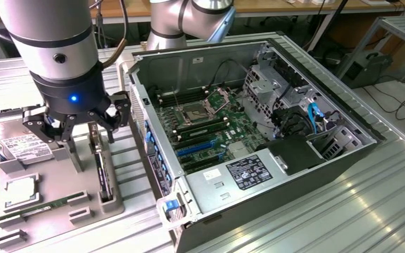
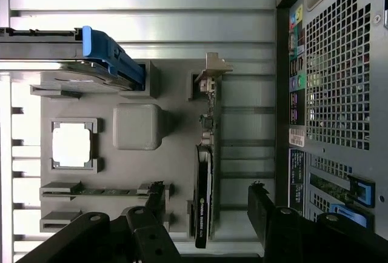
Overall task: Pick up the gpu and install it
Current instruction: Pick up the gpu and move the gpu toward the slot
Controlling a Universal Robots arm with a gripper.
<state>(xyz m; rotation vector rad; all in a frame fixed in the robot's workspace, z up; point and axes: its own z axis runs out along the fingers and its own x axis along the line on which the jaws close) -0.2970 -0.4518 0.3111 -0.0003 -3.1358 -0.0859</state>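
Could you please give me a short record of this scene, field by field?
gripper: black-fingered gripper, open, above the card, one finger on each side of it
gpu: thin dark circuit-board card with silver bracket, standing on edge in a slot of the grey holder tray
case: open black computer tower, green motherboard exposed
install: not yet done
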